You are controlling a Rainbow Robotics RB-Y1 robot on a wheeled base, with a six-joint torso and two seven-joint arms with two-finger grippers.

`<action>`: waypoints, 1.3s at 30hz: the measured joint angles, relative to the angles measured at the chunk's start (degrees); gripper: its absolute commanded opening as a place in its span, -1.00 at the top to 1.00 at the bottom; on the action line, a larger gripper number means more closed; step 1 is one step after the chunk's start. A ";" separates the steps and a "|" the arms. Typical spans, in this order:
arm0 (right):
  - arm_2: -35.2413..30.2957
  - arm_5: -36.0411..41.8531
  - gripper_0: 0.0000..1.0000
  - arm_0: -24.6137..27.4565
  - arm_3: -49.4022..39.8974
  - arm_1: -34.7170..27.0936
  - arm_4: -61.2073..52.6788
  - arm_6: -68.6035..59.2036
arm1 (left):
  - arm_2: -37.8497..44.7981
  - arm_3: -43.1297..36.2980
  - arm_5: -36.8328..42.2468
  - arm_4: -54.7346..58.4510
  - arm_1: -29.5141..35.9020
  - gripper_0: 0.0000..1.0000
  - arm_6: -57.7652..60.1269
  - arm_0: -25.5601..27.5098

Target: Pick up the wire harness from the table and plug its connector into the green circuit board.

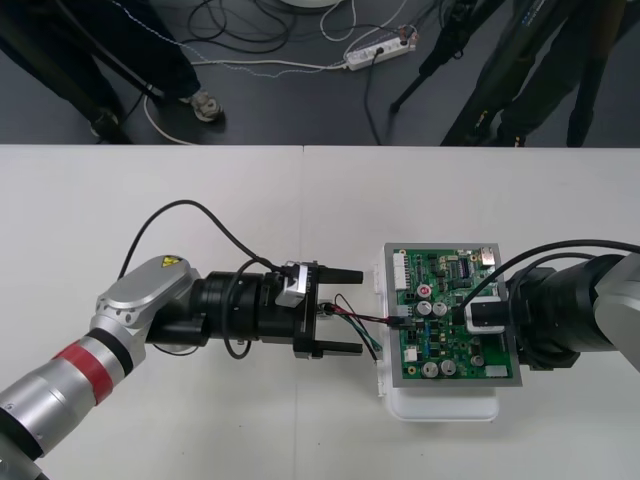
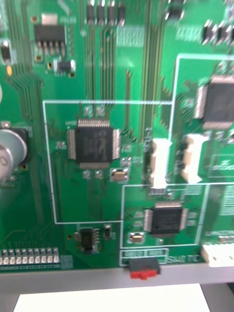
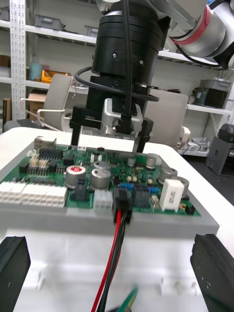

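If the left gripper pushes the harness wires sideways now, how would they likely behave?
The wires look thin, so they would probably bend rather than resist. Their plug seems seated at the edge of the green circuit board, so that end would likely stay put.

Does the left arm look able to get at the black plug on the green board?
Probably yes: the left gripper, jaws open, is beside the board; the wires run between them to the plug at its edge, and the right gripper stands farther in.
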 measured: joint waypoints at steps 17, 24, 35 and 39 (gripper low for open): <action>-11.15 0.00 -1.00 -0.04 9.48 -4.31 -17.23 21.11 | 2.28 -3.86 -0.70 0.32 10.49 -0.93 0.00 1.83; -14.82 0.01 -1.00 -0.06 11.36 -9.44 -26.50 25.14 | 12.21 -4.90 -5.09 -7.43 11.90 -0.94 0.02 4.90; -22.72 0.01 -1.00 -0.09 14.90 -11.95 -46.91 26.39 | 27.54 -10.74 -14.45 -19.59 12.04 -0.95 4.85 9.34; -22.94 0.01 -1.00 -0.10 17.81 -11.95 -54.70 26.37 | 32.46 -16.82 -16.23 -23.97 12.12 -0.95 13.41 11.59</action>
